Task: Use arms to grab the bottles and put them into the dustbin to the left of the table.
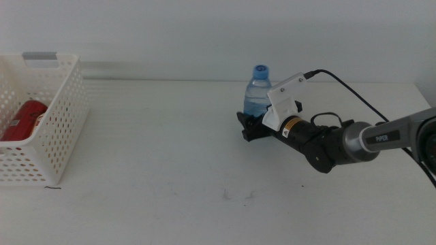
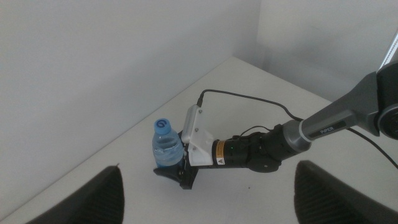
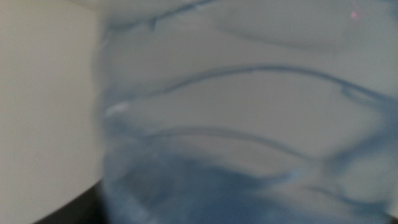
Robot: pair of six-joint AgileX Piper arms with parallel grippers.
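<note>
A clear water bottle [image 1: 258,92] with a blue cap stands upright near the middle of the table [image 1: 170,170]. My right gripper [image 1: 247,126] reaches in from the right and sits around the bottle's lower part, hiding its base. The left wrist view shows the same bottle [image 2: 166,146] and right gripper [image 2: 175,175] from above. Up close, the bottle [image 3: 249,124] fills the right wrist view. My left gripper [image 2: 208,199] hovers high above the table, open and holding nothing. A red can [image 1: 24,119] lies inside the white dustbin [image 1: 65,129] at the far left.
The right arm's black cable [image 1: 354,92] loops above the table behind the arm. A few small dark scuff marks [image 1: 238,196] dot the tabletop near the front. A pale wall [image 1: 204,34] runs along the table's far edge.
</note>
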